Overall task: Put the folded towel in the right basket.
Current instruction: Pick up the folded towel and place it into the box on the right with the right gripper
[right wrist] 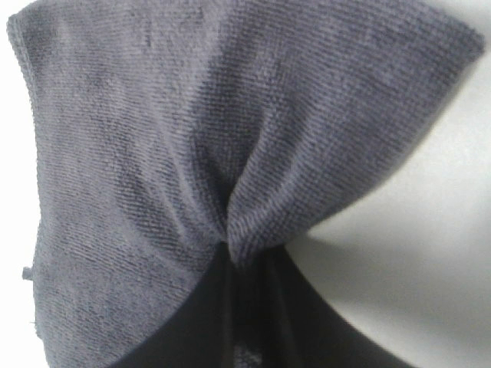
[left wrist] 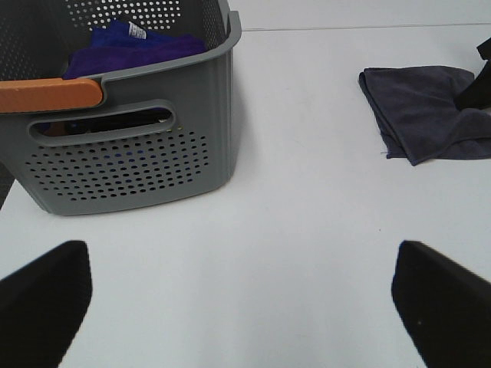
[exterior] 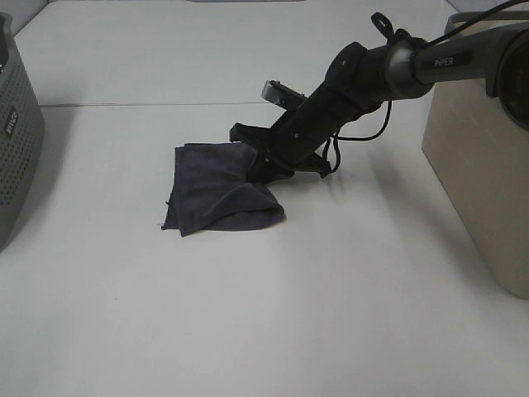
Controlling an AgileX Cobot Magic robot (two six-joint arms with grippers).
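The folded dark grey towel (exterior: 219, 197) lies on the white table near its middle. My right gripper (exterior: 263, 169) reaches across from the right and is shut on the towel's right edge, bunching the cloth (right wrist: 230, 192) into a pinch. The towel also shows in the left wrist view (left wrist: 430, 111). The right basket (exterior: 483, 165) is a beige box at the right edge of the table. My left gripper (left wrist: 242, 303) is open and empty over bare table, well left of the towel; its fingertips (left wrist: 46, 295) show as dark pads.
A grey perforated basket (left wrist: 130, 165) with an orange handle (left wrist: 50, 94) stands at the left edge and holds a purple towel (left wrist: 134, 42). It shows at the left edge of the exterior view (exterior: 16, 141). A black cable (exterior: 372, 132) hangs under the right arm.
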